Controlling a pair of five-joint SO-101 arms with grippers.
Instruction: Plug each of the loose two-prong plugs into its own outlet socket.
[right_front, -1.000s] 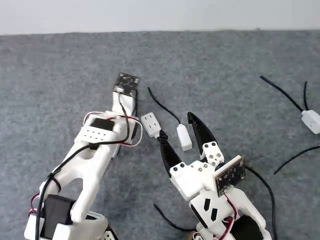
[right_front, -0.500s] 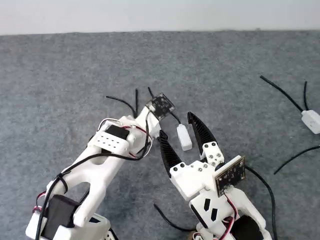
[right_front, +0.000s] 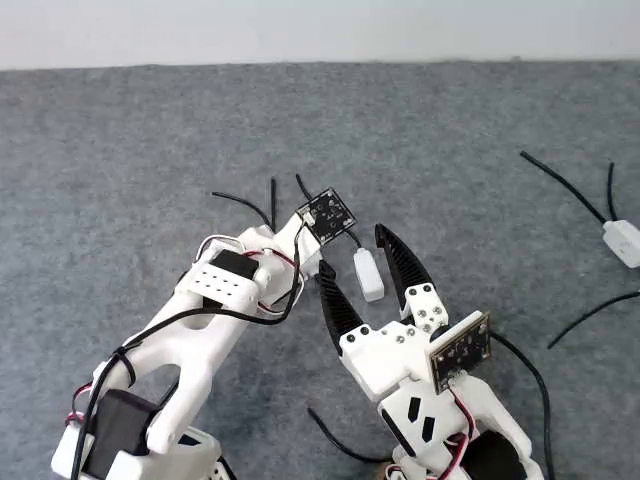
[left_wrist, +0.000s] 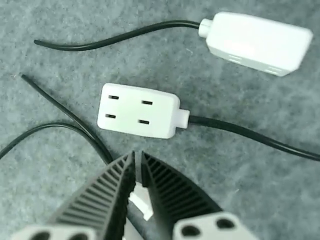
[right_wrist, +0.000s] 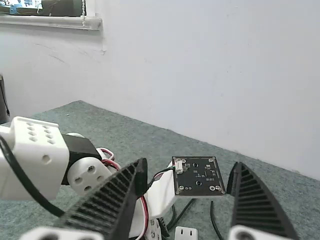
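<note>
On the grey worktop (right_front: 120, 130), the right claw (right_front: 352, 253) gapes wide, one finger on either side of a white connector block (right_front: 368, 274) lying flat. Just beside it, the left claw (left_wrist: 137, 154) is nearly closed, with a white plug (left_wrist: 138, 201) pinched deep between its fingers. Its tips are near the four-slot outlet socket (left_wrist: 137, 117).
</note>
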